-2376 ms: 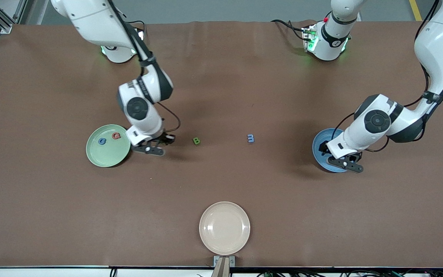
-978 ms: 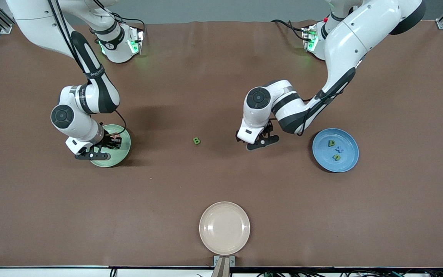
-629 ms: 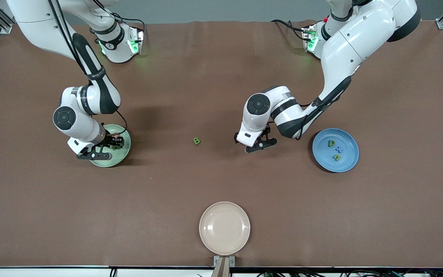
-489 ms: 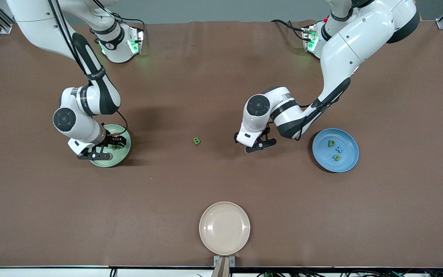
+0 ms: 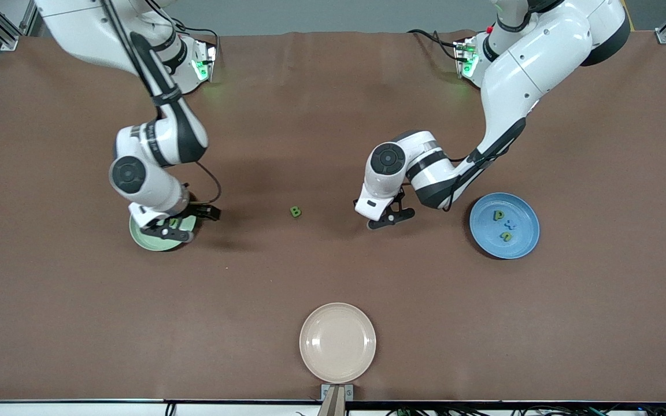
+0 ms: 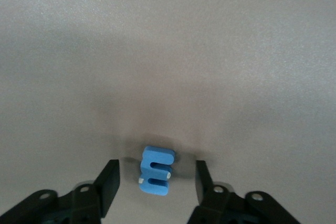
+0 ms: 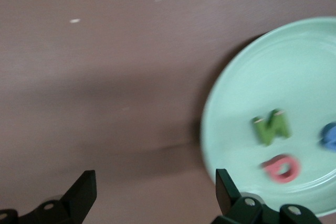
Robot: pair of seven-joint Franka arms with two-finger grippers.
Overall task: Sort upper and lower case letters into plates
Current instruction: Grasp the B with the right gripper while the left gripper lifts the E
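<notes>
Left gripper (image 6: 156, 182) low over table middle, fingers part-open astride blue letter (image 6: 156, 170), not touching. Right gripper (image 7: 152, 195) wide open, empty, beside green plate (image 7: 294, 77).

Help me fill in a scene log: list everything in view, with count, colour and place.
table: one, brown.
green plate: one, pale green, toward the right arm's end.
letters in green plate: three; green, red, blue.
blue plate: one, toward the left arm's end.
letters in blue plate: three; two green, one blue.
beige plate: one, nearest the front camera.
letter B: one, green, on the table.
blue letter: one, on the table between the left gripper's fingers.
left gripper: open, around the blue letter.
right gripper: open, over the green plate's edge.
</notes>
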